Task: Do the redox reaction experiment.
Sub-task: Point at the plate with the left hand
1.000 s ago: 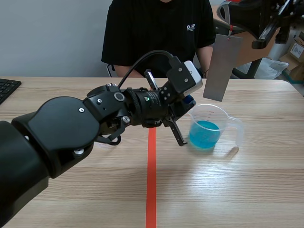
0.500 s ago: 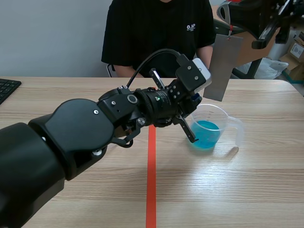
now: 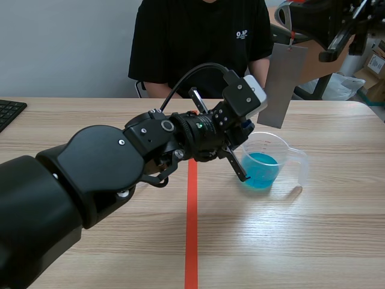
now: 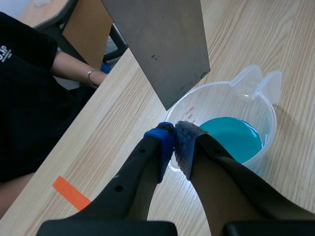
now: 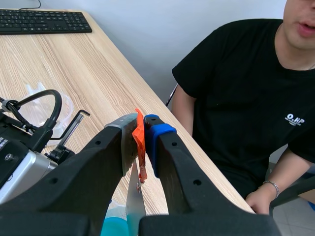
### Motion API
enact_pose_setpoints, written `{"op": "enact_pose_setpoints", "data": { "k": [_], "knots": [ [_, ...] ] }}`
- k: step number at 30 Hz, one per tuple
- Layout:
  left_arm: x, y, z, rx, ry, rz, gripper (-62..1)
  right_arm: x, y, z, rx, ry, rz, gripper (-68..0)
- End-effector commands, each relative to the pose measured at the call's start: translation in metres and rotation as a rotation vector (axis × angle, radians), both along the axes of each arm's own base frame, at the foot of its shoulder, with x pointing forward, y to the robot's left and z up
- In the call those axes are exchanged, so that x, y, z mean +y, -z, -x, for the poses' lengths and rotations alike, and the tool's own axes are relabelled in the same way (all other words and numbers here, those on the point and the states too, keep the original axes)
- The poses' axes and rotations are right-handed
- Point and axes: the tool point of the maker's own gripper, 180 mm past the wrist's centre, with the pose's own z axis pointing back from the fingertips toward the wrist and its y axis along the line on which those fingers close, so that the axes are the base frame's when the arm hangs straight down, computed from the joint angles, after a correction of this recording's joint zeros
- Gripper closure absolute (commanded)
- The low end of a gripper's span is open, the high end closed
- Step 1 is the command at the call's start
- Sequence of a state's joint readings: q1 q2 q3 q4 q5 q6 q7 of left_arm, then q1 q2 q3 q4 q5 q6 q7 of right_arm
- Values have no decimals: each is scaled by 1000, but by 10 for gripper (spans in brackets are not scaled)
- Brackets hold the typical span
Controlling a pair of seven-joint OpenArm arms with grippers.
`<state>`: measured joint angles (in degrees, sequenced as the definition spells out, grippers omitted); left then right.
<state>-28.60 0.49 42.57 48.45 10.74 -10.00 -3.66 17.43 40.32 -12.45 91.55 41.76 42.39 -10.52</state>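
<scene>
redox experiment, step in hand judged to be the dipping of the metal plate (image 3: pixel 278 84) into the blue liquid (image 3: pixel 260 168). the right pincer (image 5: pixel 142 123), at the upper right of the scene frame, is closed on an orange tag (image 5: pixel 140 147) from which the plate hangs free and slightly askew. the plate's lower edge is above the far rim of the cup (image 3: pixel 287 150) and not yet wet. the cup stands on the counter (image 3: pixel 301 241) right of centre, just right of the red tape line, with its handle turned away from the left arm. the left pincer (image 4: pixel 173 135) is shut on nothing, above and beside the cup, and does not steady the cup. to do the step well, first bring the plate over the middle of the opening, since it now hangs close to the rim and to the left fingers. then lower it slowly and straight down, because a plate hung from a tag may swing and knock the light cup. wetting only the lower part should be enough. a person (image 3: pixel 198 42) sits beyond the counter at the top of the frame.
</scene>
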Motion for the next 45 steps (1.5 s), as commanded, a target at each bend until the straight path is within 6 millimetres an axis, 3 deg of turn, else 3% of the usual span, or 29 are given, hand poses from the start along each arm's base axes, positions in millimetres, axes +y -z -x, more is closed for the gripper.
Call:
{"op": "enact_pose_setpoints", "data": {
  "k": [1, 27, 31, 37, 45],
  "knots": [
    [-6, -18, -6, -43, 6, 32, -46, 1, -15, -1, -40, -12, -16, -15],
    [2, -16, -7, -49, 7, 27, -46, 1, -16, -1, -41, -12, -17, -15],
    [21, -4, -8, -43, -9, -6, -46, 1, -15, -1, -40, -12, -16, -15],
    [76, 1, -4, -31, -67, -16, -46, 1, -15, -1, -40, -12, -16, -15],
    [159, -12, 32, -20, -135, -38, -46, 1, -15, -1, -40, -12, -16, -15]
  ]
}}
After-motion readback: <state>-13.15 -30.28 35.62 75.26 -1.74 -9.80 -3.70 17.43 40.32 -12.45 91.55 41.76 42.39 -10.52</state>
